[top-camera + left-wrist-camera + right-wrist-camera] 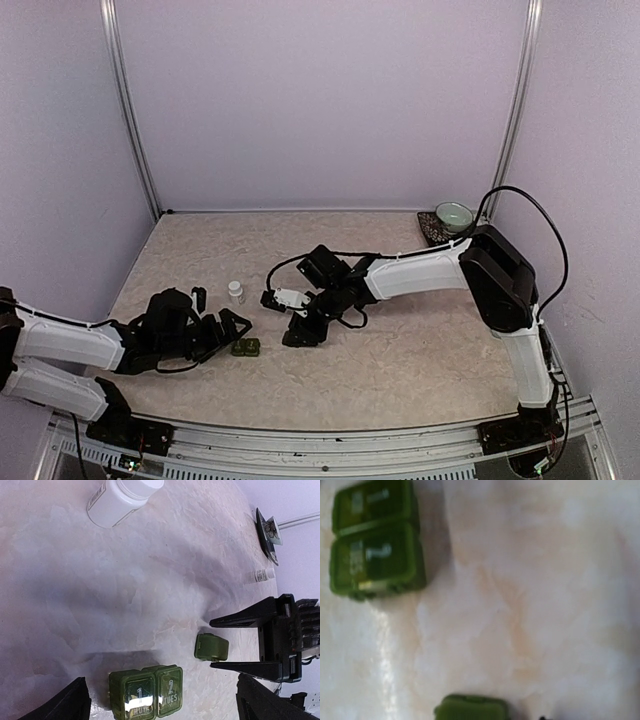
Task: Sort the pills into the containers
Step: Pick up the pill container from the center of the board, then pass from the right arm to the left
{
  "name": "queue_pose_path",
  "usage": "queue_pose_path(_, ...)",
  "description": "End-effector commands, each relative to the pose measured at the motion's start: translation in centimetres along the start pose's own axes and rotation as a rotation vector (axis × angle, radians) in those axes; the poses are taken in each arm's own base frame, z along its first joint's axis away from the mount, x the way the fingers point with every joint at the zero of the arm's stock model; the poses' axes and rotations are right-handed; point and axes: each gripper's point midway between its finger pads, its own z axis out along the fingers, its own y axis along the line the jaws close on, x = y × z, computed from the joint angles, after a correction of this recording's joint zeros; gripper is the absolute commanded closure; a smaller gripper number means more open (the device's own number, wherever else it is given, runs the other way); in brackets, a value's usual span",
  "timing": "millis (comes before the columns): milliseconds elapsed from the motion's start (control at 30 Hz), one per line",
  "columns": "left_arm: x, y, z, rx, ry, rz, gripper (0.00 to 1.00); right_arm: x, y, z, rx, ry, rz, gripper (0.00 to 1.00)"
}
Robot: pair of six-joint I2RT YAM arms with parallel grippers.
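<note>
The containers are dark green lidded compartments. Two joined ones (145, 692), marked 1 and 2, lie on the table (246, 347), and between my left gripper's (162, 680) open fingers in the left wrist view. A single separate compartment (211, 647) lies a little way off. My right gripper (210, 644) straddles it with its black fingers (245, 616) on either side and slim gaps showing. In the right wrist view the pair (375, 540) is at the upper left and the single one (472, 707) at the bottom edge. No loose pills show.
A white pill bottle (236, 291) stands upright behind the containers. A smaller white bottle (262, 574) stands upright near the right arm. A green bowl on a dark saucer (453, 215) sits in the far right corner.
</note>
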Motion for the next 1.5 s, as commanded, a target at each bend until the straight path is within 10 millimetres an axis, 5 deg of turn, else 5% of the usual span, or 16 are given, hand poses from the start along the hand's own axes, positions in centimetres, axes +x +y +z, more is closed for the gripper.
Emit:
queue_pose_path(0,-0.1,1.1,-0.3,-0.038,-0.013,0.005,0.01,0.8,0.5,0.2,-0.038,0.031,0.007,0.52)
queue_pose_path(100,0.0,1.2,-0.2,-0.035,-0.012,0.001,0.01,1.2,0.5,0.5,-0.041,0.044,0.011,0.56)
queue_pose_path(267,0.2,0.9,-0.1,-0.02,-0.004,-0.006,0.01,1.2,0.5,0.2,-0.029,0.024,-0.005,0.77)
queue_pose_path(467,-0.3,-0.6,-0.7,0.027,-0.014,0.004,0.01,-0.5,1.1,-1.8,-0.007,-0.088,-0.072,0.87)
queue_pose_path(700,-2.6,-5.1,-3.2,0.134,-0.099,0.072,0.01,-4.9,3.3,-8.2,0.029,-0.366,-0.188,0.92)
queue_pose_path(967,-2.2,-11.3,-4.2,0.339,-0.051,0.137,0.05,-6.3,6.6,-15.9,0.134,-0.659,-0.336,0.92)
queue_pose_path(1267,-0.5,-20.0,-4.2,0.534,0.027,0.277,0.13,-6.9,7.5,-16.8,0.239,-0.664,-0.401,0.93)
queue_pose_path(1467,1.5,-21.8,-3.5,0.585,0.097,0.313,0.24,-7.2,7.7,-17.5,0.259,-0.671,-0.408,0.93)
